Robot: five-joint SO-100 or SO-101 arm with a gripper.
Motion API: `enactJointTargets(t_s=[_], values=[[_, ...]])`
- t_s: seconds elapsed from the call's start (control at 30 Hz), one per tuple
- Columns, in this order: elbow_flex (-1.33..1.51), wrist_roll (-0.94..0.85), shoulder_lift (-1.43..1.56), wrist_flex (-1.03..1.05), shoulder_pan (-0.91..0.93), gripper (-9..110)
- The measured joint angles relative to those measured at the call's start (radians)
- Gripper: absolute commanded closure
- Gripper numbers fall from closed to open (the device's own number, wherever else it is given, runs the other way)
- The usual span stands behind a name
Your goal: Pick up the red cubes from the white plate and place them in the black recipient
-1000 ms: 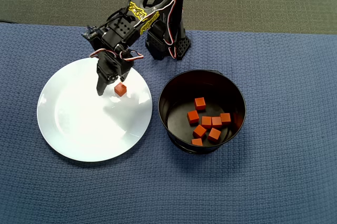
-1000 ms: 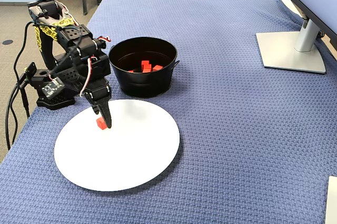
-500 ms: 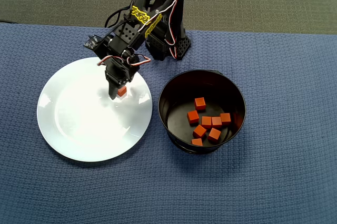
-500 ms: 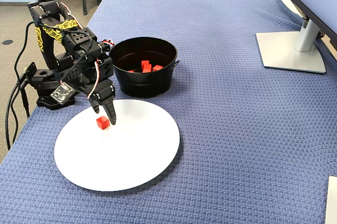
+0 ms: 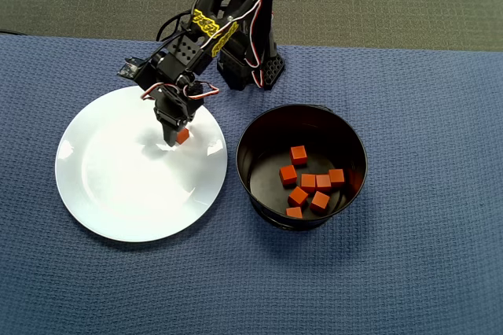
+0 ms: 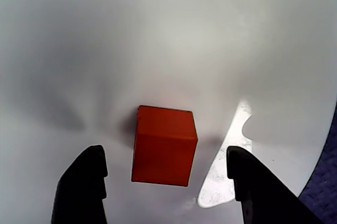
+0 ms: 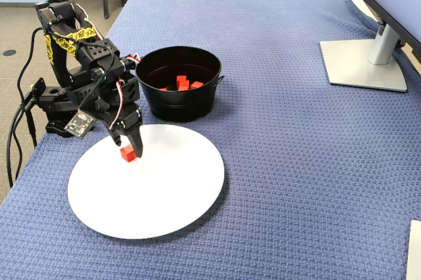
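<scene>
The tool [image 6: 166, 182] has shifted to straddle, jaws wide, the plate's [image 5: 110, 185] one cube [image 6: 163, 145]; eight sit in the recipient [image 5: 259, 170].

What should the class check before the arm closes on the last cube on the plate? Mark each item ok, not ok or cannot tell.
1. Hand open: ok, both fingers apart in the wrist view.
2. Red cube between the fingers: ok.
3. Cube square to the fingers: not ok, slightly turned.
4. Cube resting on the white plate: ok.
5. Fingertips low enough to grip: cannot tell.
6. Black container has room: ok, eight cubes lie loosely inside in the overhead view.
</scene>
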Motion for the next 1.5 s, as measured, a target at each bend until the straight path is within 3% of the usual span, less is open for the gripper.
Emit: enactJointTargets(t_s=[0.27, 0.4, 0.7, 0.83, 1.13, 1.3, 1.33, 1.4, 1.5], values=[[0.000, -0.040, -0.025, -0.012, 0.049, 89], [0.000, -0.054, -0.025, -0.017, 0.041, 101], [0.000, -0.054, -0.021, -0.025, 0.057, 102], [-0.052, -0.023, 0.037, 0.084, 0.049, 102], [-0.383, 0.166, 0.244, 0.379, -0.156, 102], [-0.551, 0.301, 0.247, 0.397, -0.367, 102], [-0.572, 0.322, 0.247, 0.397, -0.419, 97], [-0.591, 0.334, 0.247, 0.394, -0.529, 64], [-0.589, 0.291, 0.238, 0.394, -0.741, 55]])
